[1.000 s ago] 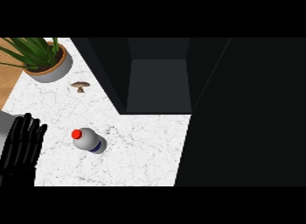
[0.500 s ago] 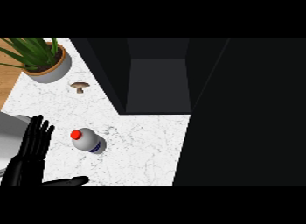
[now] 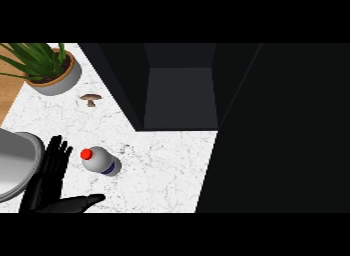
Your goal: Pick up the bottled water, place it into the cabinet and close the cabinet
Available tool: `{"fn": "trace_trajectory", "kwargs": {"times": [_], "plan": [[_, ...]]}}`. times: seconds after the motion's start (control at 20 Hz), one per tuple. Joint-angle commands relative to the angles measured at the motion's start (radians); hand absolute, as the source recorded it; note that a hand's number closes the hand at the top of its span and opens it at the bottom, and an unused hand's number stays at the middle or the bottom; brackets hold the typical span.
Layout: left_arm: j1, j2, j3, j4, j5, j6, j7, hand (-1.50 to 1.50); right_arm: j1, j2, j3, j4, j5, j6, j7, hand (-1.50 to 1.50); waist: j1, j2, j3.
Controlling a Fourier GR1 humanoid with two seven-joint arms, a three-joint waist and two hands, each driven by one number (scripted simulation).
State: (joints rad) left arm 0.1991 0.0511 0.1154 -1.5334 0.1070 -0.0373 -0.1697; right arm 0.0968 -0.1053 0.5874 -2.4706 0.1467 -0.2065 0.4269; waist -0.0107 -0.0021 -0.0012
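The bottled water (image 3: 102, 161) stands on the white marble counter (image 3: 163, 170), a small clear bottle with a red cap, seen from above. My left hand (image 3: 46, 187) is just left of it, open, with fingers straight and pointing away from me. Its thumb (image 3: 82, 202) sticks out to the right, below the bottle. A narrow gap separates hand and bottle. The cabinet (image 3: 182, 90) stands open behind the bottle, its inside dark and bare. My right hand does not show.
A potted green plant (image 3: 51, 72) stands at the counter's far left corner, with a small brown mushroom (image 3: 90, 99) near it. A large grey rounded shape (image 3: 7, 165) fills the left edge beside my hand. Dark cabinet front (image 3: 289, 130) covers the right side.
My left hand has moved up and right, closer to the bottle, and its thumb has swung out beneath the bottle. The grey shape at the left edge has grown larger.
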Motion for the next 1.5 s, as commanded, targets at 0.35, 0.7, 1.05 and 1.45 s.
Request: {"fn": "trace_trajectory", "kwargs": {"times": [0.35, 0.7, 1.05, 1.45], "plan": [[-0.148, 0.014, 0.068, 0.397, 0.008, -0.068, -0.267, -1.5, 0.044, -0.082, -0.011, -0.076, 0.071, -0.018, -0.035, -1.5, -0.001, 0.001, 0.001], [-0.203, 0.012, 0.085, 0.507, 0.002, -0.058, -0.376, -1.5, -0.021, -0.094, -0.096, -0.104, 0.003, -0.007, 0.043, -1.5, 0.008, 0.001, 0.001], [-0.388, 0.021, 0.169, 0.858, 0.019, -0.048, -0.58, -1.5, 0.034, -0.098, 0.025, -0.119, 0.076, -0.05, 0.015, -1.5, -0.004, 0.002, 0.0], [-0.473, 0.006, 0.153, 0.939, 0.034, -0.107, -0.63, 1.5, 0.013, -0.081, 0.072, -0.062, 0.124, -0.087, -0.012, -1.5, -0.002, 0.001, 0.0]]}}
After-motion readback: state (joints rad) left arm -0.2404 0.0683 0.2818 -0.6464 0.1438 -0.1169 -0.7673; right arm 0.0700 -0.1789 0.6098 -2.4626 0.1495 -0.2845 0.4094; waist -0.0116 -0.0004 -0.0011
